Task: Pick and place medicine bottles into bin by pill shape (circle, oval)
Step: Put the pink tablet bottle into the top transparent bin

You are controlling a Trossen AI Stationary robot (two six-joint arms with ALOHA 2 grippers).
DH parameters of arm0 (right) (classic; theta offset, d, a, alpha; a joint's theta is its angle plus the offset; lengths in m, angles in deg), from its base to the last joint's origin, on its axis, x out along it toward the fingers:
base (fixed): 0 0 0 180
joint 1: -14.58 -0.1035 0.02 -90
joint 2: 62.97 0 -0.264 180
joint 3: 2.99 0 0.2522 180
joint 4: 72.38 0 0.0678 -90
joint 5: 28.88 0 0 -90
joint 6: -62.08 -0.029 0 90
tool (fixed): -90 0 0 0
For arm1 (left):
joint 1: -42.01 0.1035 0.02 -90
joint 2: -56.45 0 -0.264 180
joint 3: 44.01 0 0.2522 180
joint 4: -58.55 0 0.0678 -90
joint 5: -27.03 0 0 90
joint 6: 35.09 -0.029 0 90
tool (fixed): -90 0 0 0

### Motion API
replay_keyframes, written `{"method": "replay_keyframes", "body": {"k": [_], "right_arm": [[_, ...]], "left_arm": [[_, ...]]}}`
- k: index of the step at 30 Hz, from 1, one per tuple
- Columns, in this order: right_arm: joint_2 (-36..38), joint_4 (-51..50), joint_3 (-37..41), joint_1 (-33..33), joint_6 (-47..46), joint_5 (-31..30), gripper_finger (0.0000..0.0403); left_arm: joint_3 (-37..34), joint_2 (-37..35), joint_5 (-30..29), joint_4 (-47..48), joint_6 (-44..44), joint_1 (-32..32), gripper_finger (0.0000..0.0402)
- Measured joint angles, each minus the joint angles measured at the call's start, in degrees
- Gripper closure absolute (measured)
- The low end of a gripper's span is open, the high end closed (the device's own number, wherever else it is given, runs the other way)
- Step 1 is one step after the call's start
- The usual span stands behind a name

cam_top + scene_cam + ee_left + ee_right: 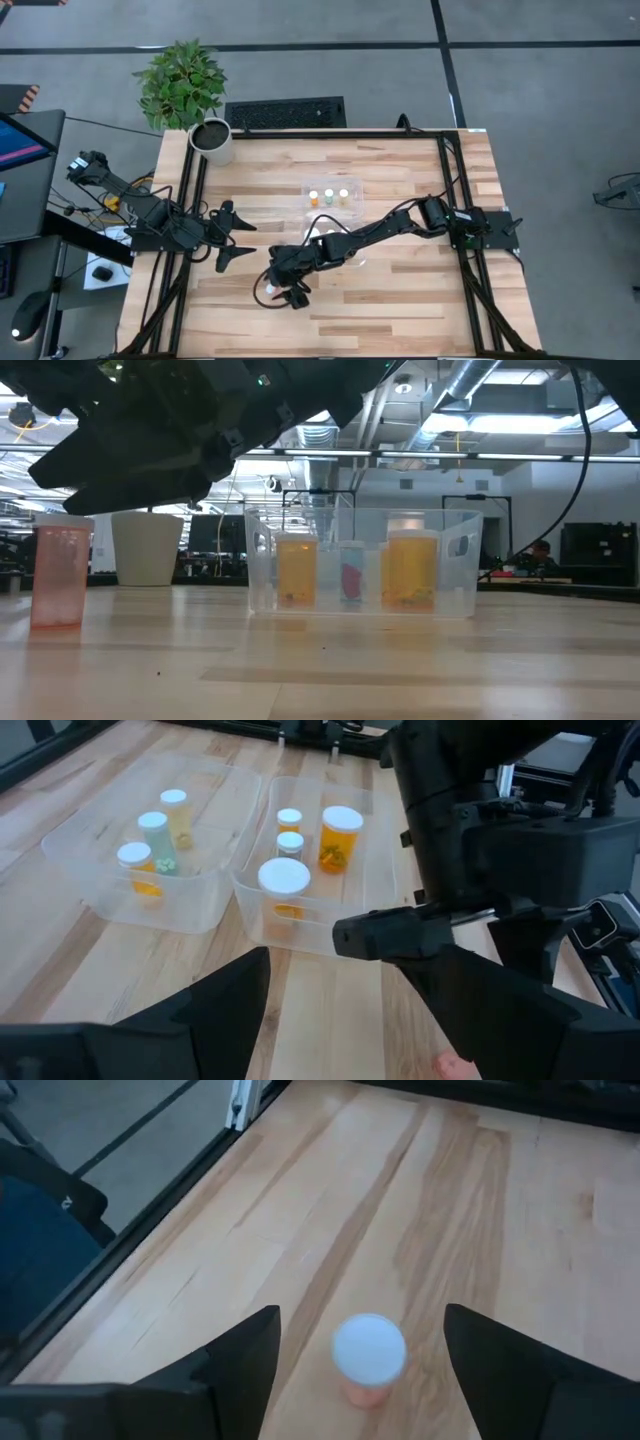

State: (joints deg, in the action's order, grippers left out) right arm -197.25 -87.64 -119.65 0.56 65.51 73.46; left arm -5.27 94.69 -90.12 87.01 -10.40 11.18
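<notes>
Directly under my right wrist camera stands one bottle, white cap up, alone on the bench. My right gripper hovers over it with fingers spread wide on either side, not touching it. From above I see this near the front of the bench, left of centre, the right gripper reaching across from the right side with the bottle at its tip.

From the low camera, that bottle sits upright and well apart from the bin.

My left gripper waits at the left edge of the bench, fingers released and holding nothing. Its camera looks onto the bin: three bottles stand in one compartment, four in the other.

A white pot with a plant stands at the far left corner.
</notes>
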Motion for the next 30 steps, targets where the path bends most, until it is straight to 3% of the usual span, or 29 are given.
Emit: {"method": "replay_keyframes", "body": {"k": [15, 30], "right_arm": [[-1.70, 4.10, -0.33, -0.25, -0.24, 0.48, 0.0122], [-1.11, 1.94, -0.11, 0.02, -0.82, 0.61, 0.0122]], "left_arm": [[0.00, 0.00, -0.02, 0.00, 0.04, 0.00, 0.0119], [0.00, -0.02, -0.01, 0.42, 0.07, 0.00, 0.0119]]}}
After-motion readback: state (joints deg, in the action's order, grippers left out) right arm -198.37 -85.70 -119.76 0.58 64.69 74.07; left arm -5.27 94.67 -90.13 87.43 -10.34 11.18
